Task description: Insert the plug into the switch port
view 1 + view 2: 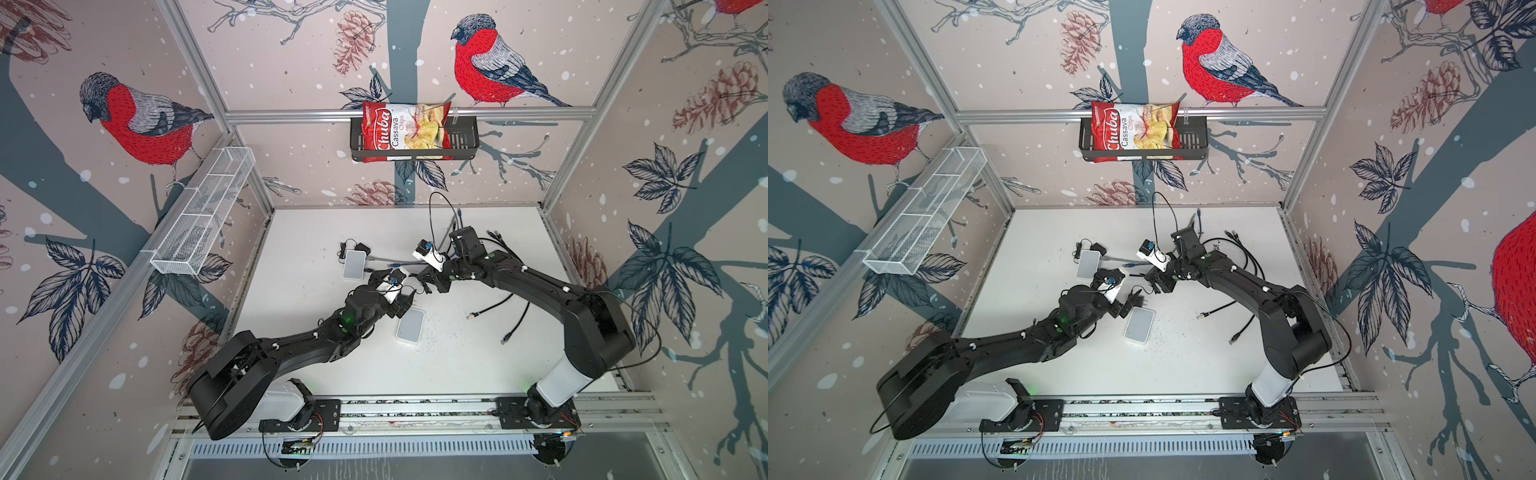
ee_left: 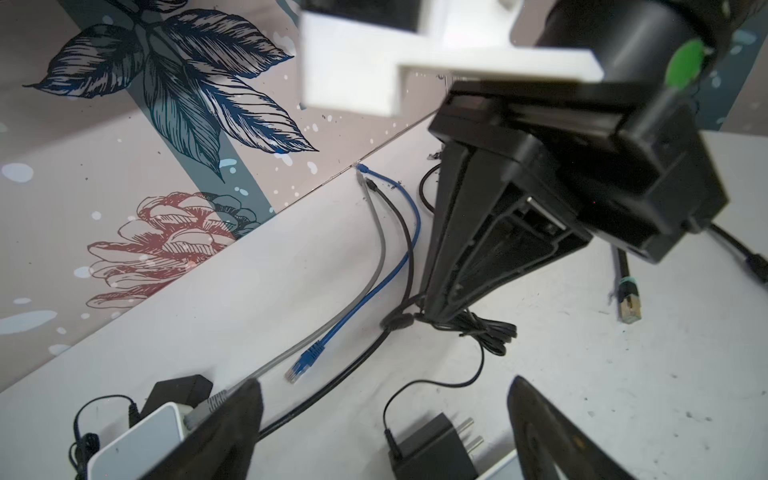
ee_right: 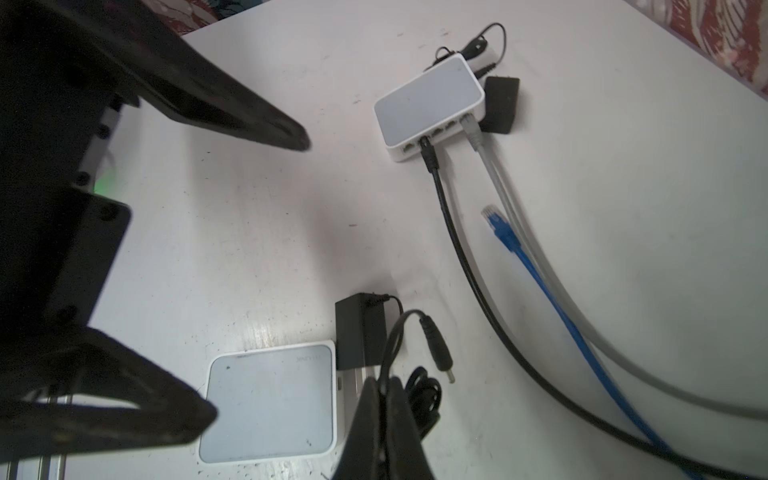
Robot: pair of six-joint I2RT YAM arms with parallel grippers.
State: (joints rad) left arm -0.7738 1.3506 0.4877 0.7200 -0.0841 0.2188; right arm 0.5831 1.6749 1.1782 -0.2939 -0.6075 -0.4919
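My right gripper (image 3: 378,392): jaws pinched tight on the thin black cord (image 3: 390,345), with some of its loops bunched under the tips. The round plug (image 3: 437,351) at that cord's end sticks out just past my fingertips. It is free; the jaws do not hold the plug itself. I take this as the plug to seat, though a loose blue plug (image 3: 498,226) also lies on the table (image 3: 249,232) near the far switch (image 3: 430,99). That box has a black and a grey cable in it.

My left gripper (image 2: 384,384): jaws wide, nothing in them, hanging over the adapter (image 2: 432,453) just beside the near switch (image 3: 270,399).

Key relation: the near switch sits just beside my right tips. The plug's long axis runs roughly along that box's edge, tip not facing it.

Judgement: the plug needs turning toward its socket, which I cannot see. The right arm is nearer. The left is placed to take the plug or cord end.
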